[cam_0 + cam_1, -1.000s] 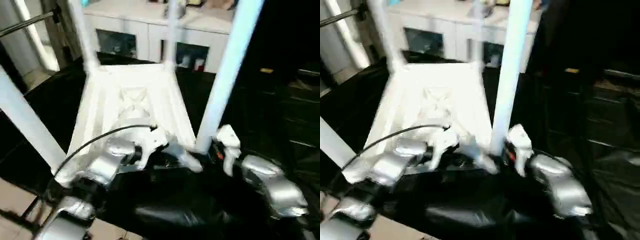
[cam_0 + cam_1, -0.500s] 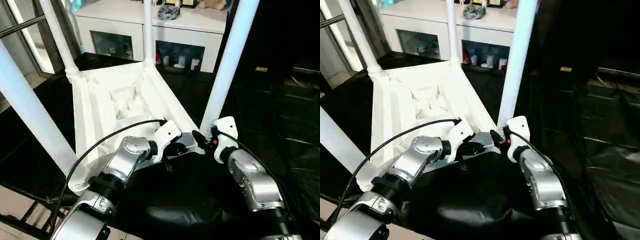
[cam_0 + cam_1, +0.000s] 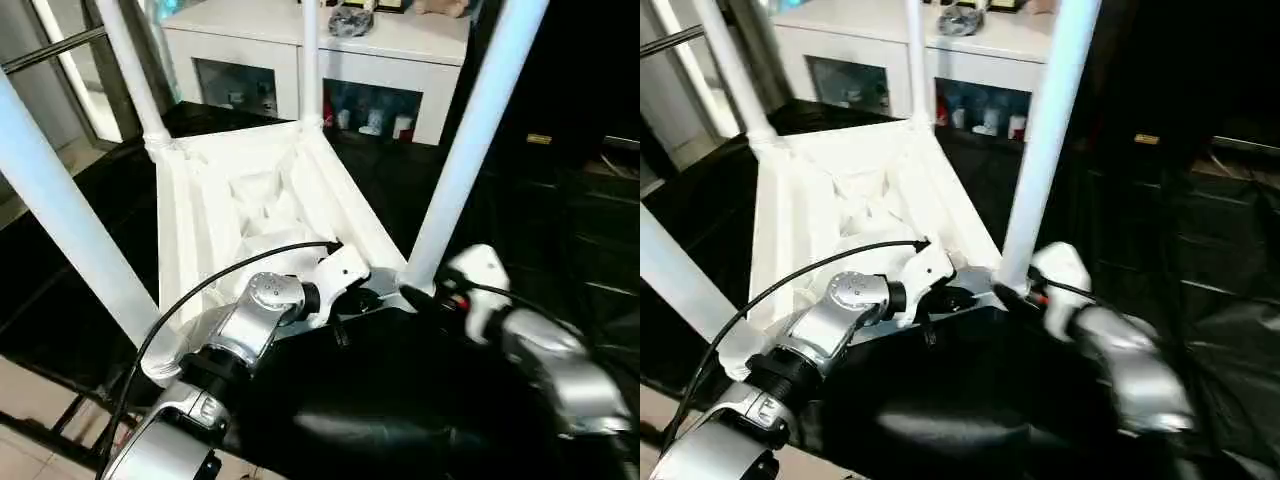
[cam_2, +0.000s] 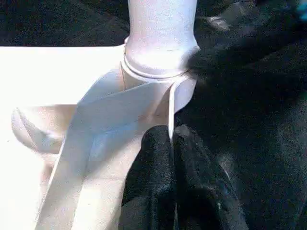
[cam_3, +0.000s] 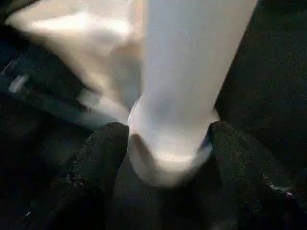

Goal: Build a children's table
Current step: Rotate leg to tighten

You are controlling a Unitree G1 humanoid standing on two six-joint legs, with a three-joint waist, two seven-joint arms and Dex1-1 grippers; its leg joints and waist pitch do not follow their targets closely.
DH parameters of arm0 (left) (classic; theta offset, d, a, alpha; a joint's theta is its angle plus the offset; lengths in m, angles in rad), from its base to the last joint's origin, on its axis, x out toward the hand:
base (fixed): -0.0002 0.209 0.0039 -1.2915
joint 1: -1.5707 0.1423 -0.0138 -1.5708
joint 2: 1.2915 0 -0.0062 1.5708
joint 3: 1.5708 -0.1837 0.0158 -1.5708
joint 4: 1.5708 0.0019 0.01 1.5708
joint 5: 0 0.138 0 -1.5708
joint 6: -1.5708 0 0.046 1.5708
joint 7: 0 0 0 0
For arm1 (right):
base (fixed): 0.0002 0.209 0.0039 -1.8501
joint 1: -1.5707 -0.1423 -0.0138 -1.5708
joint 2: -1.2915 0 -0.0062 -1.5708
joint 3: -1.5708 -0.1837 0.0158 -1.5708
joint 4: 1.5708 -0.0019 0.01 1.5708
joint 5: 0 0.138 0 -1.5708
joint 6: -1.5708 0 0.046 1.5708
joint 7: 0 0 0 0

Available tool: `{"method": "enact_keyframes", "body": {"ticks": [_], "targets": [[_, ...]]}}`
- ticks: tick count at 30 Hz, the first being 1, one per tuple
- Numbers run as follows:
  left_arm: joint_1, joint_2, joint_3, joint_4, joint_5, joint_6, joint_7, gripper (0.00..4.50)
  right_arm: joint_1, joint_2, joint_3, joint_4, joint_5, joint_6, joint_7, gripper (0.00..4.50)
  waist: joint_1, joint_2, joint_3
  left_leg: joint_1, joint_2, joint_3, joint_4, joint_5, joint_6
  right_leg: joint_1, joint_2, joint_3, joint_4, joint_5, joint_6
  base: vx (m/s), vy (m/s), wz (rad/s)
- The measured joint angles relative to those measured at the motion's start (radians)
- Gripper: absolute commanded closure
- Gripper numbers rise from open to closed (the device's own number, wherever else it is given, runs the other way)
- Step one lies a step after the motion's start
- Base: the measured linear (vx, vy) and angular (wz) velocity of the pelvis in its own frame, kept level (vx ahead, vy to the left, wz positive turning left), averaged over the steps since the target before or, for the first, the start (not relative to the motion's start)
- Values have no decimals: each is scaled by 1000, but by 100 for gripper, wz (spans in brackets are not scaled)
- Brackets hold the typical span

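we see children's table (image 3: 250, 200) upside down on black cloth (image 3: 400, 400), centre-left of frame, four legs up | left gripper (image 4: 171, 136) pinched tight on thin rim of table top by near-right corner socket (image 4: 160, 67) | right gripper (image 5: 168, 139) lower right, fingers spread either side of near-right leg (image 3: 470, 140) base, grip unclear

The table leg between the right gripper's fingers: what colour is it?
White. The table leg shows best in the right wrist view.

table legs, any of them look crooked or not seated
Nothing stands out. All four legs stand in the corner sockets of the upturned top. The near right leg sits in its socket, with no visible gap.
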Motion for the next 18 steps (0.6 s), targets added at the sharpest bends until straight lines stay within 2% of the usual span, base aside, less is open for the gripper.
{"method": "enact_keyframes", "body": {"ticks": [4,8,9,11,12,13,14,16,18], "targets": [[13,9,-5,-22,0,-31,-10,450,78,-90,-20,-57,64,50,126,145,6,6,6,-4,0,0,2,-1,2,-3,0,0,0,0,0,0,0,0],[26,14,-6,-31,0,-60,-10,450,99,-124,-43,-112,114,82,174,145,15,12,8,-9,1,0,4,2,7,-9,0,0,3,1,-1,0,0,0],[35,14,-6,-47,-1,-58,-13,422,104,-122,-42,-126,118,84,177,137,19,14,8,-10,1,0,4,2,8,-10,0,0,3,1,-1,0,0,0],[46,13,0,-69,-21,-43,-29,422,105,-108,-36,-137,121,84,175,137,21,16,8,-14,1,0,6,2,8,-13,0,-1,3,1,-1,0,0,0],[60,3,12,-98,-57,-40,-40,422,106,-96,-26,-142,122,84,173,137,23,19,6,-17,1,0,8,2,8,-15,0,-1,4,1,-1,0,0,0],[65,-9,17,-124,-78,-34,-47,389,105,-89,-19,-143,123,87,172,134,26,18,7,-17,2,-1,10,2,9,-16,0,-2,4,1,-1,0,0,0],[71,-16,21,-159,-100,-27,-52,389,104,-80,-15,-149,124,93,167,134,27,15,9,-17,3,-1,12,1,10,-16,0,-3,4,1,-1,0,0,0],[98,-15,33,-243,-132,4,-52,385,99,-65,0,-161,135,102,162,134,23,13,9,-19,3,-1,17,-2,15,-16,-1,-3,4,1,-2,0,0,0],[158,-6,52,-353,-171,50,-48,357,97,-38,26,-185,145,105,161,134,11,12,10,-19,3,1,17,-4,17,-15,-1,-2,4,1,-2,0,0,0]]}}
